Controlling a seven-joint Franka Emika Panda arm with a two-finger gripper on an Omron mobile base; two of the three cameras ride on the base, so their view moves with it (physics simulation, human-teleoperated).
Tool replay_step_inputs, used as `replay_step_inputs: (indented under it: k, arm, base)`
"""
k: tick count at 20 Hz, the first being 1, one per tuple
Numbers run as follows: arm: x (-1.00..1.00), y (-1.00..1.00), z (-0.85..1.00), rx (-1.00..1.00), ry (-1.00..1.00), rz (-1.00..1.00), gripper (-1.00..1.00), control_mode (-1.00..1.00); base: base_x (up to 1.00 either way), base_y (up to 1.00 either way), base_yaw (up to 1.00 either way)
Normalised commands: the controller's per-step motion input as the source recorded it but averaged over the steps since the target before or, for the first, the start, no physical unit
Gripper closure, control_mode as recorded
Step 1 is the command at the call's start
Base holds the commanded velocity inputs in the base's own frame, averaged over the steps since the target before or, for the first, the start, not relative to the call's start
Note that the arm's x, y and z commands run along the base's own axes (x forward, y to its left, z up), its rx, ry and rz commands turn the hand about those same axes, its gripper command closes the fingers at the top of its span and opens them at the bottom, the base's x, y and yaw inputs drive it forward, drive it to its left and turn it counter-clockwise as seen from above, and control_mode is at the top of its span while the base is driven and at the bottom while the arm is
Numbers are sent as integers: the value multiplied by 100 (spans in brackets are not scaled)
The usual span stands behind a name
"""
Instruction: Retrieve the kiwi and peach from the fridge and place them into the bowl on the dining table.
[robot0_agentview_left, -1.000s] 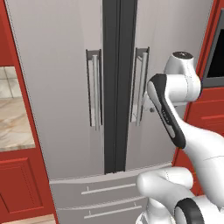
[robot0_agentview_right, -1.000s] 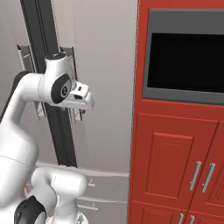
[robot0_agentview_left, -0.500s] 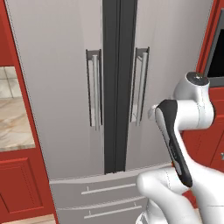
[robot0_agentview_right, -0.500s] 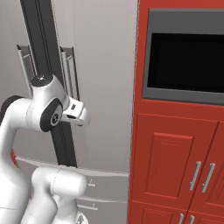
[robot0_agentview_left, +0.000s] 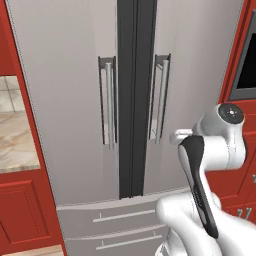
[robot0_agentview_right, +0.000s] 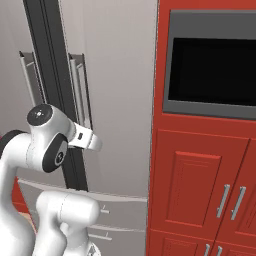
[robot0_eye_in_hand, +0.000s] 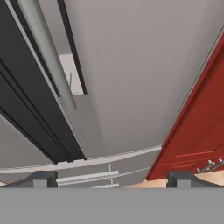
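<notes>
Fridge: both doors shut. Claw: wide, empty, low before right door; handle up-left of it. Step: opening fridge. Next: rise, grasp handle.

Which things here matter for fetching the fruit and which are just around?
Part of the job:
fridge, both doors shut
right door handle
gripper, open and holding nothing

Just around:
red cabinets
black oven window
marble counter

One tall silver-grey French-door fridge, two vertical bar handles, two bottom drawers, one black built-in oven window.
</notes>
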Motion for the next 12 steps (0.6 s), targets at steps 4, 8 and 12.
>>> replay_step_inputs:
  k: [4, 8, 12]
  arm:
    - [-8, 0, -1, 0, -2, 0, -100, 100]
    - [0, 0, 0, 0, 0, 0, -100, 100]
    - [0, 0, 0, 0, 0, 0, -100, 100]
  base:
    - [-10, 0, 0]
    - [-24, 0, 0]
    - [-31, 1, 0]
